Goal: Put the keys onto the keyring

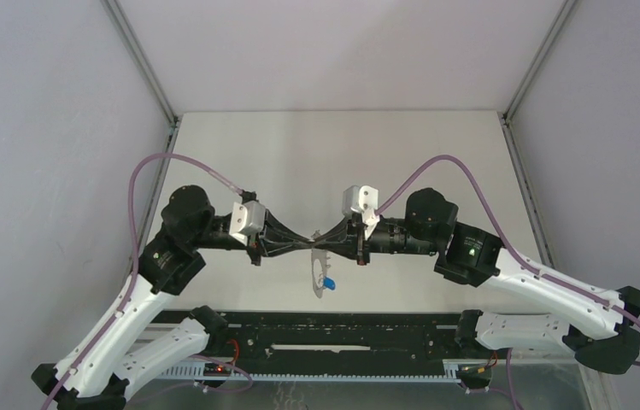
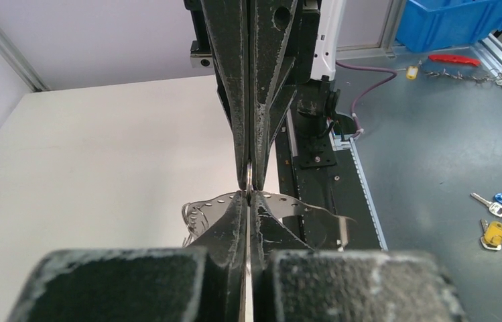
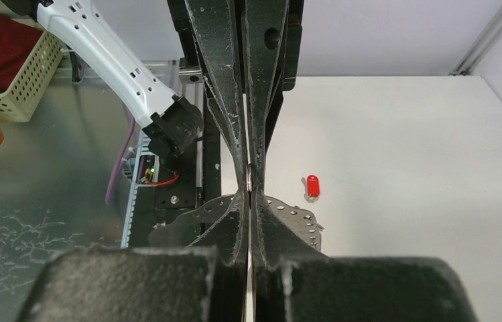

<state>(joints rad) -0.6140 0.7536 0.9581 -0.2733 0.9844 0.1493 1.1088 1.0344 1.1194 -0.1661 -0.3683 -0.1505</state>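
The keyring hangs above table centre, the blue key at its 4 o'clock. From 9 o'clock the left gripper and from 3 o'clock the right gripper, both pinched narrow, clamp its top rim. The red key lies apart on the table.

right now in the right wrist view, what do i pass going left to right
yellow basket → left arm → right hand → red key
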